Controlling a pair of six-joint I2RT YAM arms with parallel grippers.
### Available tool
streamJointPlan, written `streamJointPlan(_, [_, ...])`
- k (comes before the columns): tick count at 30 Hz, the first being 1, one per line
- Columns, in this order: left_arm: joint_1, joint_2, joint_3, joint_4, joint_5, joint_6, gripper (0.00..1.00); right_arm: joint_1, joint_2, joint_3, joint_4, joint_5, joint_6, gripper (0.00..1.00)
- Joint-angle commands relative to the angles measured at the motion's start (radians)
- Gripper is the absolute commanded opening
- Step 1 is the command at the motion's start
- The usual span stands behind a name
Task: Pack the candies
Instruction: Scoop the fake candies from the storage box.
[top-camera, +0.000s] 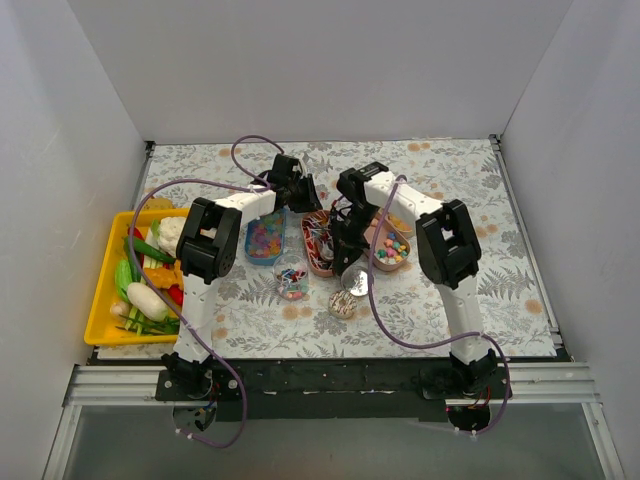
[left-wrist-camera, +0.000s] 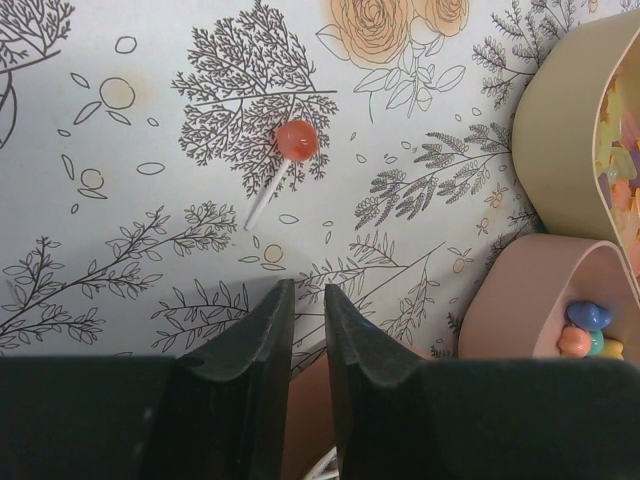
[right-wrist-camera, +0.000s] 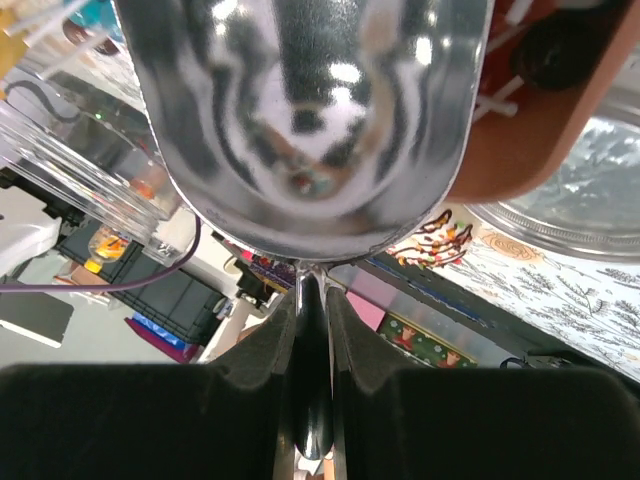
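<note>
1. The right gripper (right-wrist-camera: 312, 300) is closed on the thin handle of a metal scoop (right-wrist-camera: 310, 120). The bowl of the scoop points away from the fingers, beside the clear jar (right-wrist-camera: 70, 170). I think it holds the handle so that the bowl can dip into a tray and then tip over the jar. I cannot tell if the bowl carries anything.
2. The left gripper (left-wrist-camera: 308, 290) has only a narrow slit between its fingers, and nothing shows between the tips. It hangs over the flowered tablecloth (left-wrist-camera: 120, 220), in the upper middle of the top view.
3. 1 red-orange lollipop (left-wrist-camera: 297, 140) lies alone on the cloth, in the upper centre of the left wrist view, apart from the trays. I judge that the narrow fingers suit its thin white stick.
4. The candies sit sorted in oval trays at the centre of the top view: pastel beads (top-camera: 265, 238), wrapped sticks (top-camera: 318, 245) and bright balls (top-camera: 392, 247). Yellow-orange gummies (left-wrist-camera: 620, 150) fill a beige tray (left-wrist-camera: 560, 110) at the right edge of the left wrist view.
5. Some sweets already lie in the jar, so the packing is begun, not finished. Its silver lid (right-wrist-camera: 580, 190) lies off, probably to leave the mouth free.
6. The yellow bin (top-camera: 100, 300) of toy vegetables stands at the left, away from the work.
</note>
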Motion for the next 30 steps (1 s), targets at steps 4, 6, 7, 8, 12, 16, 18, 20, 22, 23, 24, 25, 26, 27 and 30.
streamJointPlan(4, [-0.015,-0.086,-0.023,-0.005,0.011,0.023,0.18,-0.015,0.097,0.142,-0.023,0.107,0.023,0.01])
streamJointPlan(6, [-0.015,-0.086,-0.023,-0.005,0.016,0.02,0.17,-0.013,0.116,0.165,-0.021,0.155,0.016,0.01])
streamJointPlan(7, [-0.015,-0.085,-0.024,-0.003,0.019,0.02,0.17,-0.013,0.122,0.184,-0.021,0.173,0.007,0.01])
streamJointPlan(8, [-0.015,-0.085,-0.024,-0.002,0.023,0.018,0.17,-0.013,0.128,0.189,-0.021,0.189,0.0,0.01])
streamJointPlan(12, [-0.015,-0.083,-0.023,-0.003,0.023,0.013,0.16,-0.009,0.127,0.179,0.014,0.256,-0.016,0.01])
streamJointPlan(16, [-0.015,-0.085,-0.024,-0.002,0.019,0.012,0.16,0.008,0.122,0.175,0.055,0.301,-0.037,0.01])
streamJointPlan(18, [-0.015,-0.083,-0.021,-0.003,0.016,0.01,0.16,0.025,0.122,0.178,0.071,0.331,-0.054,0.01])
streamJointPlan(20, [-0.015,-0.083,-0.018,-0.005,0.013,0.009,0.16,0.039,0.12,0.184,0.066,0.363,-0.072,0.01])
streamJointPlan(22, [-0.015,-0.08,-0.012,-0.01,0.013,0.007,0.16,0.051,0.113,0.182,0.065,0.374,-0.079,0.01])
streamJointPlan(23, [-0.015,-0.08,-0.01,-0.011,0.012,0.006,0.16,0.063,0.11,0.181,0.065,0.397,-0.085,0.01])
streamJointPlan(24, [-0.015,-0.078,-0.004,-0.014,0.012,0.004,0.16,0.071,0.105,0.179,0.063,0.416,-0.088,0.01])
streamJointPlan(25, [-0.015,-0.077,-0.003,-0.014,0.012,0.004,0.16,0.077,0.096,0.175,0.065,0.428,-0.089,0.01])
streamJointPlan(26, [-0.015,-0.075,0.0,-0.017,0.011,0.003,0.16,0.089,0.091,0.163,0.065,0.436,-0.091,0.01])
streamJointPlan(27, [-0.015,-0.075,0.002,-0.019,0.012,0.003,0.16,0.096,0.087,0.158,0.066,0.448,-0.092,0.01])
streamJointPlan(30, [-0.015,-0.074,0.008,-0.025,0.008,0.003,0.16,0.119,0.067,0.147,0.065,0.492,-0.091,0.01])
